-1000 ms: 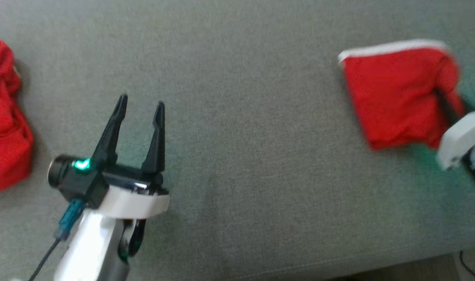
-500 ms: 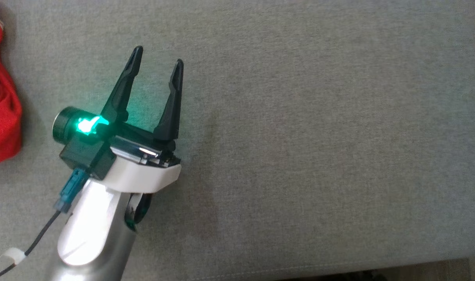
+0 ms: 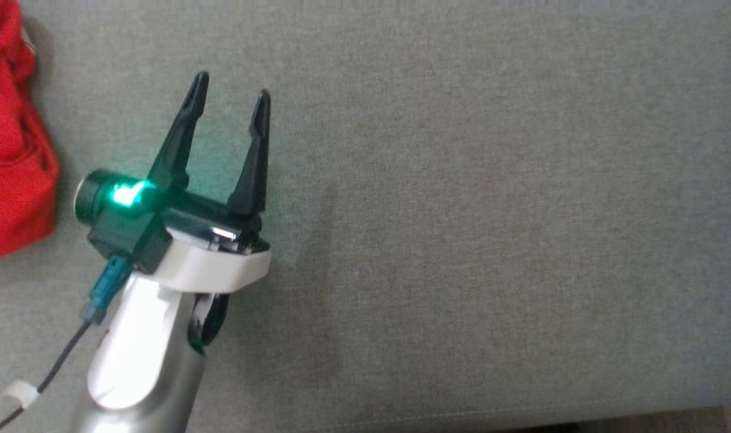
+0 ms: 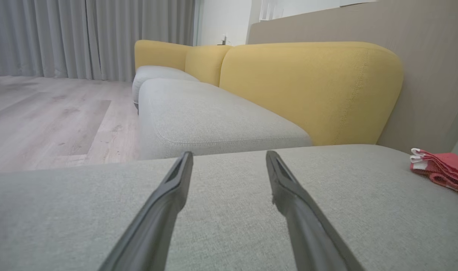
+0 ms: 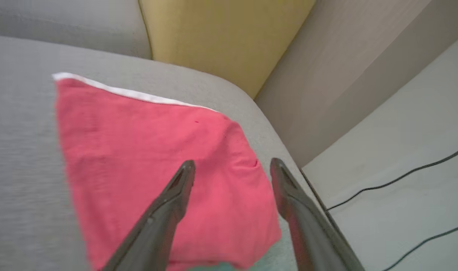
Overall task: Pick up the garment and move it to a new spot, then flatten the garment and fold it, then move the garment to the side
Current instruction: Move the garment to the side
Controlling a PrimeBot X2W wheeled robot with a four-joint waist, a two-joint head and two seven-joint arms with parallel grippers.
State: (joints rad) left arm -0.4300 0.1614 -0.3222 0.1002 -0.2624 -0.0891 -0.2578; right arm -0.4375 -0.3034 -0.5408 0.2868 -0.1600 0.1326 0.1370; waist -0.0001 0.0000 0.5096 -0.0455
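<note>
Grip is coming off: the right gripper (image 5: 232,163), clamped on the folded garment's edge a second ago, is now standing with its jaws spread, released and hovering just over the garment (image 5: 146,150). Nothing is hanging between its fingers. Since that earlier look the garment has been carried farther right. It is now lying flat as a red folded square with a white hem, at the right end of the seat cushion (image 3: 492,210), close to the corner. I am reading this as the set-aside step finishing; the arm is only needing to back away without snagging cloth.

The left gripper (image 3: 232,84) is idling open and empty above bare cushion, well apart from the garment. A crumpled red heap (image 3: 11,150) is lying at the cushion's left.

Grey woven fabric is looking smooth. Beyond it, a yellow backrest (image 4: 308,86) and beige wall (image 5: 345,75) are closing the corner, with cables (image 5: 402,177) trailing below. A wooden floor (image 4: 44,113) and grey curtains (image 4: 82,37) are showing farthest off.
</note>
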